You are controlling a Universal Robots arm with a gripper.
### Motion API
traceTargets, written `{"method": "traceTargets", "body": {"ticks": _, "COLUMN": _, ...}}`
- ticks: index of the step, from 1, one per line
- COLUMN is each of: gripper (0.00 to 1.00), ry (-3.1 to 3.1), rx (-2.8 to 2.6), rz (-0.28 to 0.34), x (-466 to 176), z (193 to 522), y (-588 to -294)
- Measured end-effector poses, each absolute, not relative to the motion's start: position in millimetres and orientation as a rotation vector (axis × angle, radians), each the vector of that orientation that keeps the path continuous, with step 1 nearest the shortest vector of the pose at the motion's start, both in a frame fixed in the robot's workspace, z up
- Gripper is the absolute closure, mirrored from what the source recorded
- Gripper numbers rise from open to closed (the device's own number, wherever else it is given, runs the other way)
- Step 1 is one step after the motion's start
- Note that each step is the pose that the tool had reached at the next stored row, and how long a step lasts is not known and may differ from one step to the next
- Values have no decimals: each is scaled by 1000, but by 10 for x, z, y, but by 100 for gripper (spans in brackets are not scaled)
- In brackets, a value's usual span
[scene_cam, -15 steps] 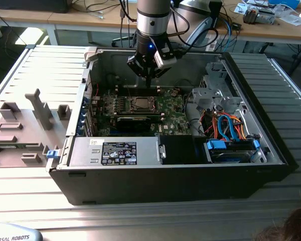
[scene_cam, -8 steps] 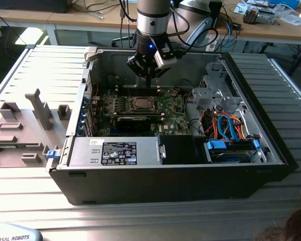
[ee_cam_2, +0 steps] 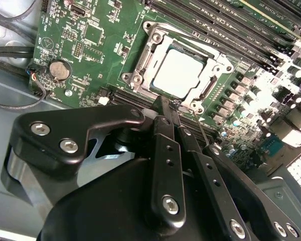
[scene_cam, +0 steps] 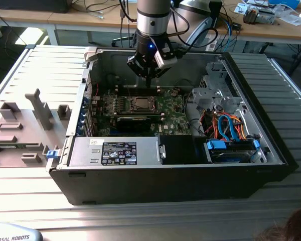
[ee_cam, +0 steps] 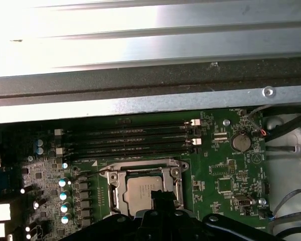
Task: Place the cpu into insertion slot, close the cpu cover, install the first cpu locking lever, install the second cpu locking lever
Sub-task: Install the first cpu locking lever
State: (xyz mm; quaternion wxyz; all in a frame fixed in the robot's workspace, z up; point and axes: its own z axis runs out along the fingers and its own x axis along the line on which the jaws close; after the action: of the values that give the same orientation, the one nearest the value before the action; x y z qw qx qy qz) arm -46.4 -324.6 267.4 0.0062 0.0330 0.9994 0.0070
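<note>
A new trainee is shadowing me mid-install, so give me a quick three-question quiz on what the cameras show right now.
1. True or false: the cpu cover is down around the cpu.
2. The claw is nearest to: A) the coin battery, B) the cpu, C) the power supply.
3. In the exterior view, the orange and blue cables lie toward which side of the cpu?
Key: 1 true; 2 B; 3 the exterior view's right.

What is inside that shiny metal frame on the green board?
The cpu, a flat silver-grey square, sits inside the cpu cover. The insertion slot beneath is covered by the chip, so it cannot be seen. The hand hovers beside it.
</note>
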Motion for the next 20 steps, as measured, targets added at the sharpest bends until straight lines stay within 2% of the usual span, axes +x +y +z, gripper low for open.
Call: {"method": "traceTargets", "body": {"ticks": 20, "gripper": 89, "ry": 3129, "rx": 66, "rz": 22, "x": -464, "z": 2674, "y": -3246}}
